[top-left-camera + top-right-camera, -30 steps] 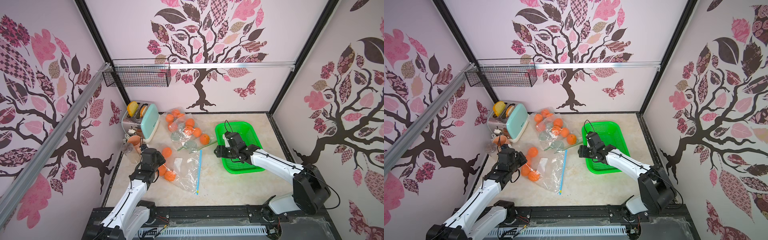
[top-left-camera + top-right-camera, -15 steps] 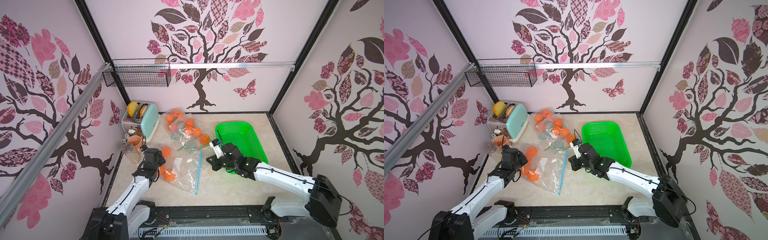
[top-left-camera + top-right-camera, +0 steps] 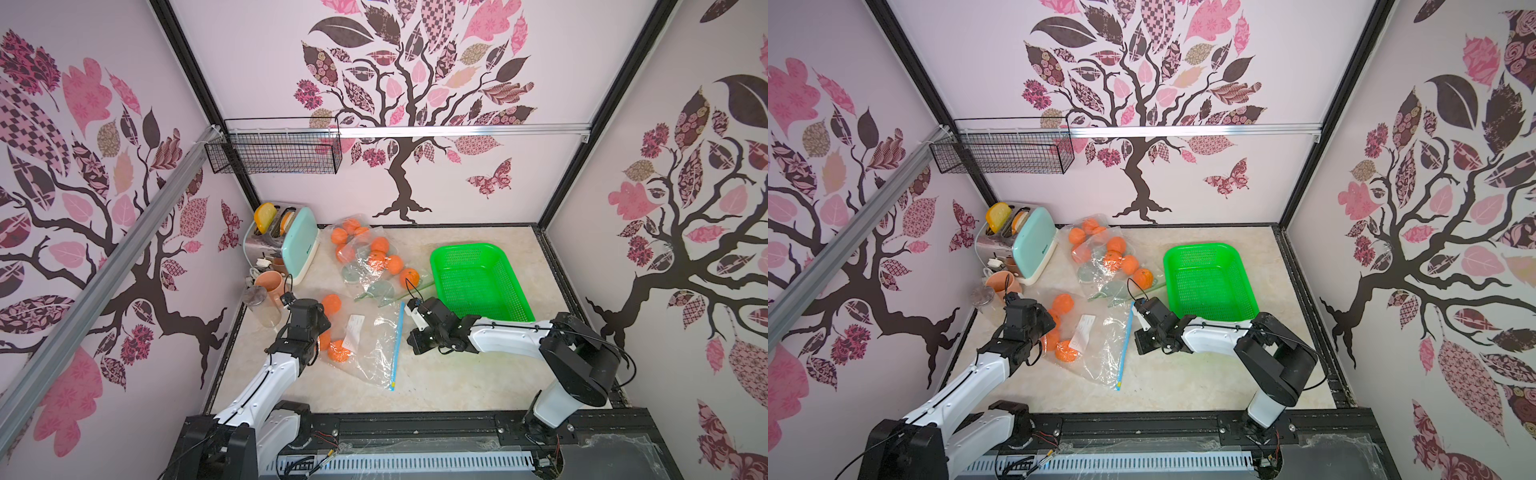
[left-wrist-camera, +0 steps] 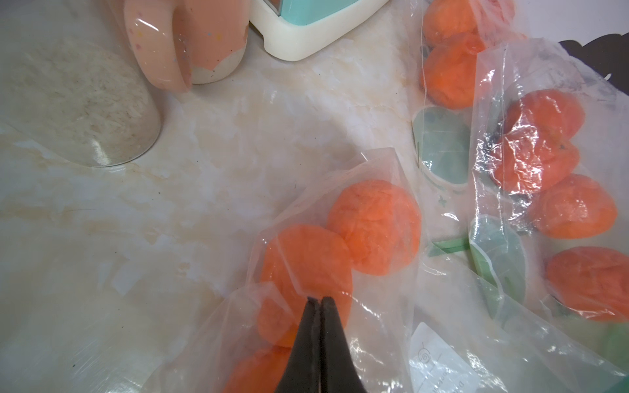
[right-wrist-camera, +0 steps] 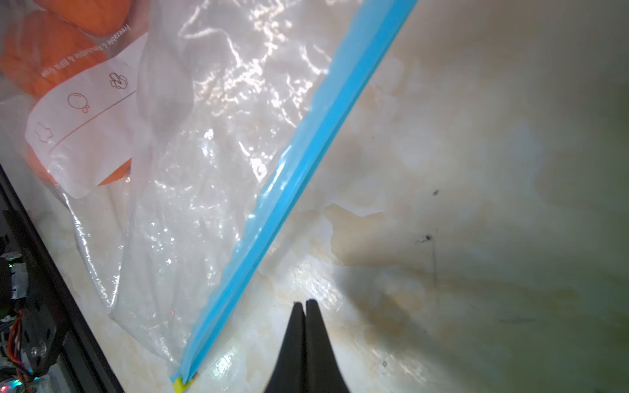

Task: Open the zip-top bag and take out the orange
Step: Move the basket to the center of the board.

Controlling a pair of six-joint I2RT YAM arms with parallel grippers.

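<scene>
While beside blue zipper edge, right jaws together over open table; left jaws tight on zip-top bag.

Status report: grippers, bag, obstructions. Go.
Left gripper shut at zip-top bag, by the oranges. Right gripper shut, empty, beside blue zip strip. Zip looks sealed. Nothing between gripper and strip.

Tree-decal walls, wire shelf, marble tabletop

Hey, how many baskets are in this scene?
2. A green plastic basket sits on the table; a black wire basket hangs high at the back. None seems hidden.
</scene>
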